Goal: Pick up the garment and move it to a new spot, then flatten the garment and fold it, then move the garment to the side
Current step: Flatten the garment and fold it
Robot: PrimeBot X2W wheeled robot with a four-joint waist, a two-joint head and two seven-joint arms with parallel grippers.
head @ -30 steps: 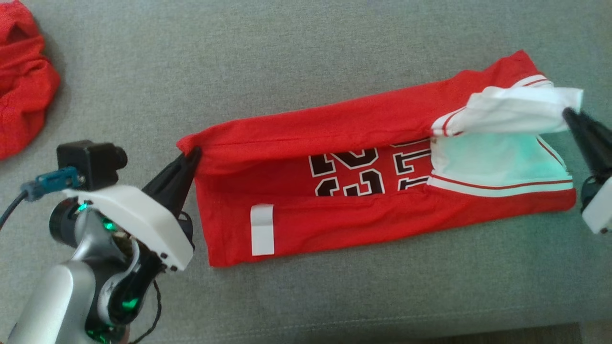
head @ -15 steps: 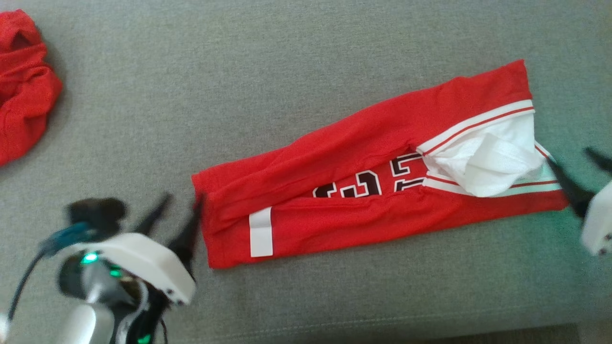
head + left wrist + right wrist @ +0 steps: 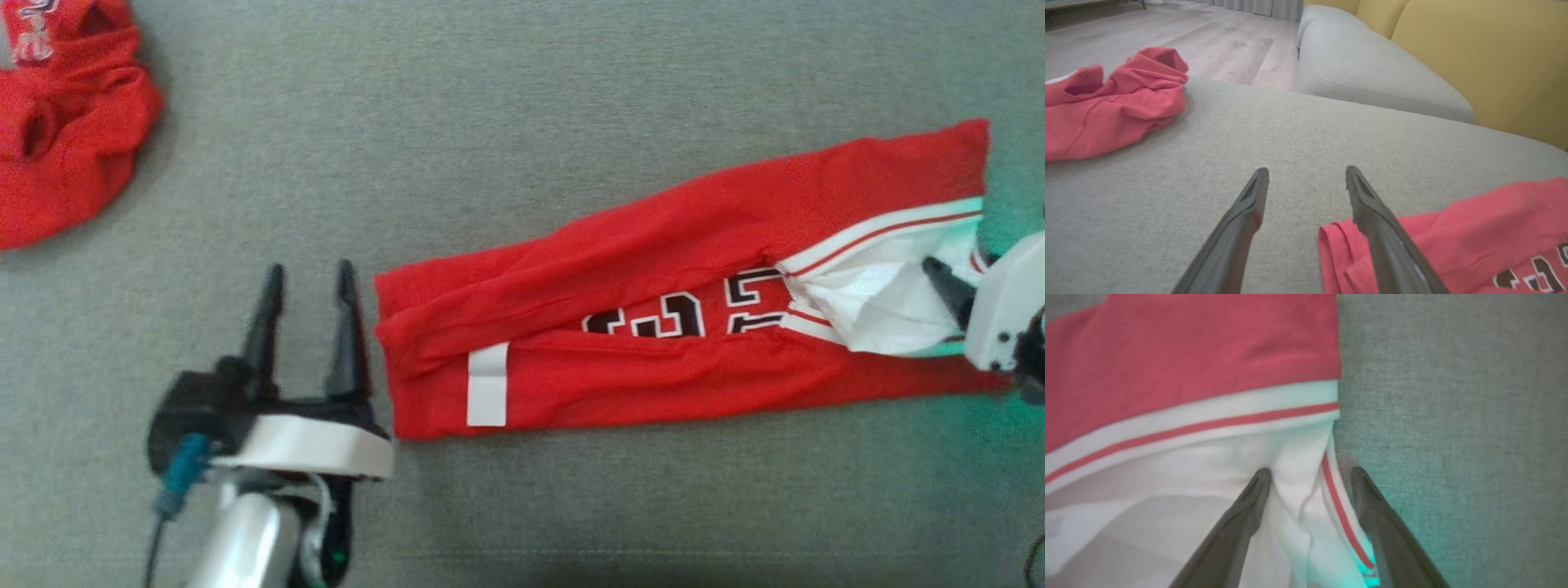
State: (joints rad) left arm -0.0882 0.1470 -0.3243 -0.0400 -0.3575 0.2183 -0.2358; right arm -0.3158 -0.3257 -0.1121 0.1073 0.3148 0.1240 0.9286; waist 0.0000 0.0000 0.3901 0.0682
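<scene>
Your red jersey with black-and-white block numerals (image 3: 694, 237) lies folded into a long narrow band on the grey fabric sofa cushion (image 3: 531, 98). In the head view it runs from just below centre out toward 3 o'clock, with the far end tilted up toward 2. The numerals show in the gap between the two folded-in long edges. A white rectangular tag (image 3: 487, 384) sits near the 9 o'clock end, and white trim with a thin red stripe (image 3: 882, 233) and loose white lining sit at the 3 o'clock end. Your left gripper (image 3: 310, 269) is just off the 9 o'clock end, fingers pointing to 12, spread wide with nothing between them. In the left wrist view its inner finger overlaps the jersey's hem (image 3: 1339, 245); you can't tell if it touches. Your right gripper (image 3: 1310, 470) is at the 3 o'clock end, jaws spread apart and not clamped. In the right wrist view they straddle a ridge of the white lining (image 3: 1290, 506), with the striped edge running between them. A second red garment, crumpled (image 3: 65, 139), sits at 10 o'clock, well apart from the jersey. The left wrist view also shows yellow back cushions (image 3: 1474, 61) at 2 o'clock and a pale wood floor (image 3: 1208, 41) at 11.
</scene>
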